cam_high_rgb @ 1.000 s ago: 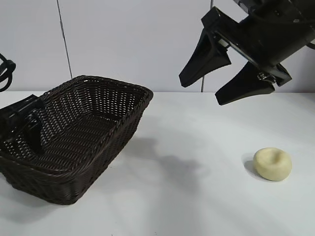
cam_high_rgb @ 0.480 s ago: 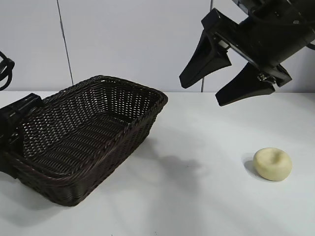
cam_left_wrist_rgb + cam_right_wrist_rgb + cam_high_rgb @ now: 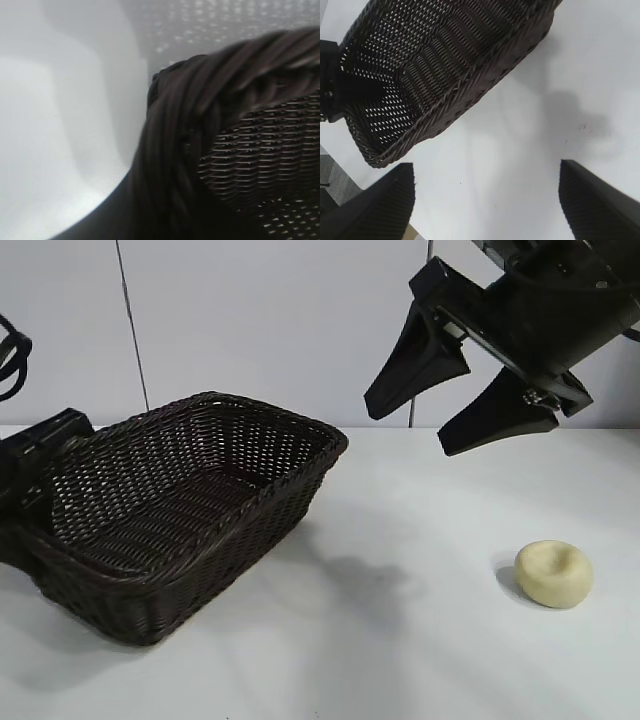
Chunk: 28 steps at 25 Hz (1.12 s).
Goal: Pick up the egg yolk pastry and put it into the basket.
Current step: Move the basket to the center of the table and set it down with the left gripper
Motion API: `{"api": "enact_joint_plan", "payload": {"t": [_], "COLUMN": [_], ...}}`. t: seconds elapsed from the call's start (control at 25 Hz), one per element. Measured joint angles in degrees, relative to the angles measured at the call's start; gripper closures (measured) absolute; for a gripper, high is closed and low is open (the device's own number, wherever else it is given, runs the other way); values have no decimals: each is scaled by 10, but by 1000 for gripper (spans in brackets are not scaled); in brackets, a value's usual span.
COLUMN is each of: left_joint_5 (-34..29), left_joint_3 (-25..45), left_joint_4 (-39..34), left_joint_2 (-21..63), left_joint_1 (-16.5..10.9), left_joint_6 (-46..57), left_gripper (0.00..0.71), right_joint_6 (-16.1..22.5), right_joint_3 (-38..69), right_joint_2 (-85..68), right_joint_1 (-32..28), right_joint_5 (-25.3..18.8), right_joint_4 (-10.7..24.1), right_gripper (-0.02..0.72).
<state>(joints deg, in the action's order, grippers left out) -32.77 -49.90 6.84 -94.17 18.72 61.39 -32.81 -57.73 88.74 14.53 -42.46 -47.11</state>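
I see the egg yolk pastry [image 3: 554,573] resting on the white table [image 3: 400,640] at the near right, well apart from the basket [image 3: 190,505] on the left. My right gripper [image 3: 455,405] hangs high above the table with its fingers spread wide and empty. My left gripper [image 3: 35,455] clamps the basket's left rim.

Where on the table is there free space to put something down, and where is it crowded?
The widest bare patch of the table lies between the basket and the egg yolk pastry. The right gripper hangs open above it. The basket's inside is also empty. It is crowded at the basket's left end, where the left gripper grips the rim.
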Motion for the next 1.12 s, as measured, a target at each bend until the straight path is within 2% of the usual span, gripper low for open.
{"api": "enact_joint_plan", "payload": {"t": [0.28,0.48,0.68,0.84,1.12], "left_joint_5": [-69,-100,-125,-154,-224], "left_joint_3": [-82,-94,-106,-151,-233], "left_joint_4": [-1,3,89,152,150], "left_joint_2": [0,0,-14,-44,-94], "left_joint_1": [-19,-43,-77,-83,-83], "left_joint_6": [-85,-176,-329,-448,-540], "left_gripper": [608,609,608,608,609], "right_joint_6": [0,0,0,0,0], "right_joint_3": [0,0,0,0,0], "right_joint_2": [0,0,0,0,0], "right_joint_1": [0,0,0,0,0], "right_joint_5": [0,0,0,0,0], "right_joint_4": [0,0,0,0,0], "right_gripper": [132,132,132,132,132]}}
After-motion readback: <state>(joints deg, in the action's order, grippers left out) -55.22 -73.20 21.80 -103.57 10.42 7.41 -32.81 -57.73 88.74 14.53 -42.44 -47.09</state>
